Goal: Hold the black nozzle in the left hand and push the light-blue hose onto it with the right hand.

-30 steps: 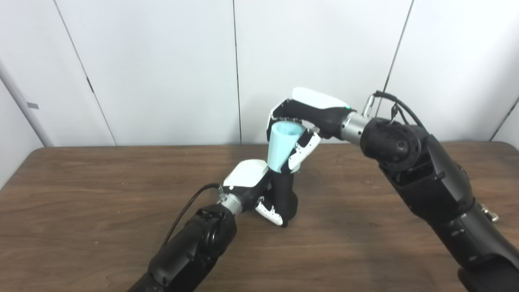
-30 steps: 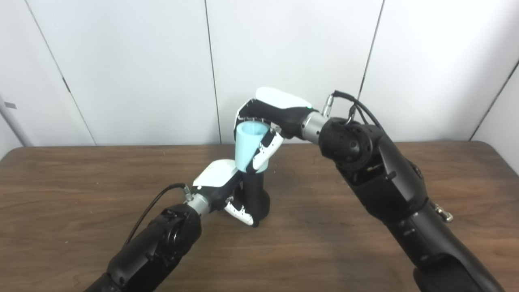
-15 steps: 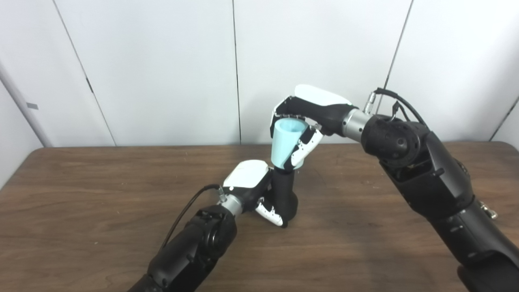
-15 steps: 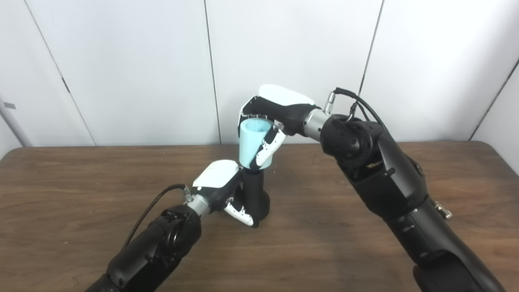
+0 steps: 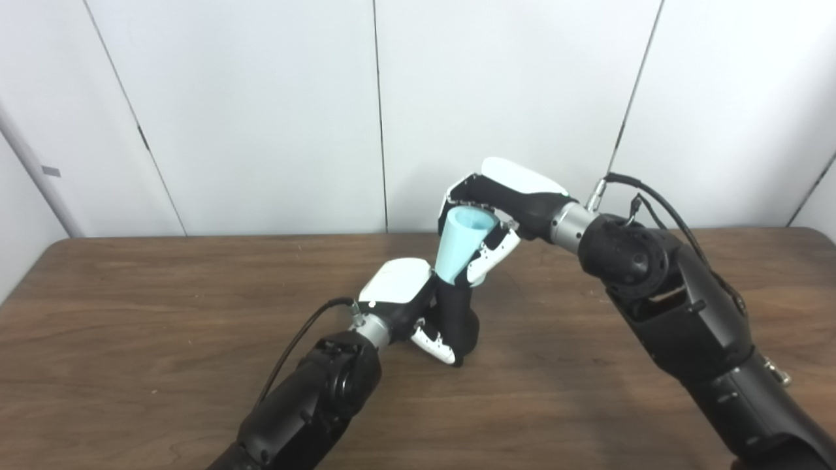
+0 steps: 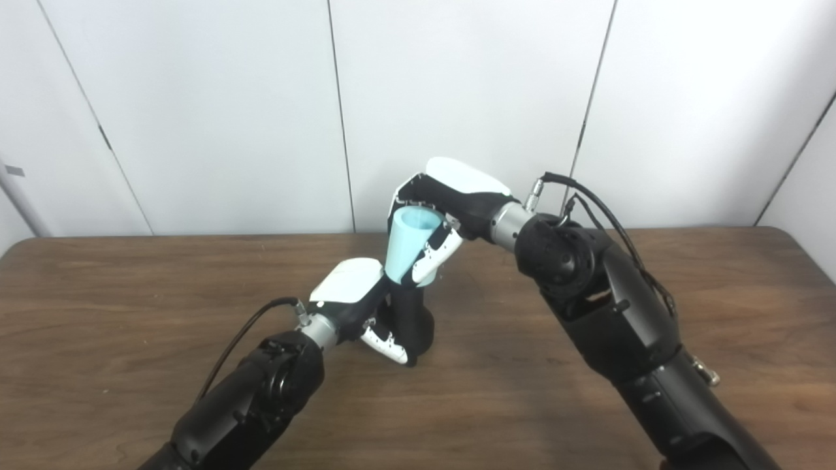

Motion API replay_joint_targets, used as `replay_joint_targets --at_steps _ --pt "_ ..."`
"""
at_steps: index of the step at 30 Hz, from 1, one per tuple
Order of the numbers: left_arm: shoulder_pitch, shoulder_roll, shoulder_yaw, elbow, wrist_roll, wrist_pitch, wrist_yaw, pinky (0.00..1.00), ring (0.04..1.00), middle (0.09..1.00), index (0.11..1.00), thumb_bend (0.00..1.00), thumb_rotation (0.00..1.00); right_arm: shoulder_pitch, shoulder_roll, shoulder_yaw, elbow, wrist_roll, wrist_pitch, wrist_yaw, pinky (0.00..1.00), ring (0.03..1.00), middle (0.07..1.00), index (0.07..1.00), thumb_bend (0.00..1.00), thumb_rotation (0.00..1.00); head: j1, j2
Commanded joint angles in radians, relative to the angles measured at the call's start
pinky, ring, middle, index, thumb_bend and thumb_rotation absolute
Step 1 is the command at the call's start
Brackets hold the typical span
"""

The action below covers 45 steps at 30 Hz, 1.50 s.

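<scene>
Left hand (image 5: 418, 307) grips the upright black nozzle (image 5: 457, 313); right hand (image 5: 496, 209) clasps the light-blue hose (image 5: 457, 245) mid-body, seemingly light and stiff enough to push.

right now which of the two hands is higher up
The right hand, shut on the light-blue tapered plastic hose; the left hand grips the black nozzle below.
</scene>
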State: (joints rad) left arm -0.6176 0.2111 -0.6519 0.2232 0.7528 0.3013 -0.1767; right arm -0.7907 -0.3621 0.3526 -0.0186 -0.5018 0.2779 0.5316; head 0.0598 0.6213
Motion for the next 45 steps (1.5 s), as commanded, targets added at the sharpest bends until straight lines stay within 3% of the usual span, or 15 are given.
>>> replay_joint_targets --at_steps 1,16,26,36,42,45 --pt "0.084 0.010 -0.066 0.054 0.032 0.018 -0.112 0.43 0.469 0.451 0.486 0.53 0.00 -0.019 0.012 -0.006 0.003 -0.001 0.010 -0.008 0.36 0.423 0.502 0.488 0.52 0.00 0.002 0.002" --pt "0.089 0.019 -0.067 0.037 0.035 0.025 -0.111 0.49 0.501 0.479 0.482 0.53 0.00 0.001 0.041 -0.004 0.052 0.013 0.015 -0.036 0.33 0.437 0.504 0.497 0.50 0.00 0.007 0.015" --pt "0.079 0.035 -0.049 0.039 0.015 0.007 -0.112 0.47 0.484 0.480 0.480 0.53 0.00 -0.006 -0.052 0.029 -0.057 0.052 -0.050 0.075 0.33 0.455 0.492 0.490 0.50 0.00 -0.005 0.023" --pt "0.092 0.036 0.054 0.041 -0.060 0.001 -0.085 0.51 0.510 0.513 0.471 0.52 0.00 0.069 -0.051 0.002 -0.086 0.079 -0.060 0.039 0.34 0.460 0.485 0.475 0.50 0.00 -0.006 0.033" --pt "0.114 0.009 0.141 0.042 -0.108 0.012 -0.052 0.59 0.531 0.512 0.471 0.52 0.00 0.101 -0.035 0.017 -0.068 0.062 -0.059 0.004 0.34 0.442 0.495 0.489 0.50 0.00 -0.007 0.040" --pt "0.117 0.000 0.157 0.044 -0.102 0.005 -0.043 0.56 0.516 0.516 0.470 0.52 0.00 0.110 -0.028 0.024 -0.057 0.056 -0.059 -0.006 0.34 0.440 0.499 0.492 0.50 0.00 -0.006 0.042"
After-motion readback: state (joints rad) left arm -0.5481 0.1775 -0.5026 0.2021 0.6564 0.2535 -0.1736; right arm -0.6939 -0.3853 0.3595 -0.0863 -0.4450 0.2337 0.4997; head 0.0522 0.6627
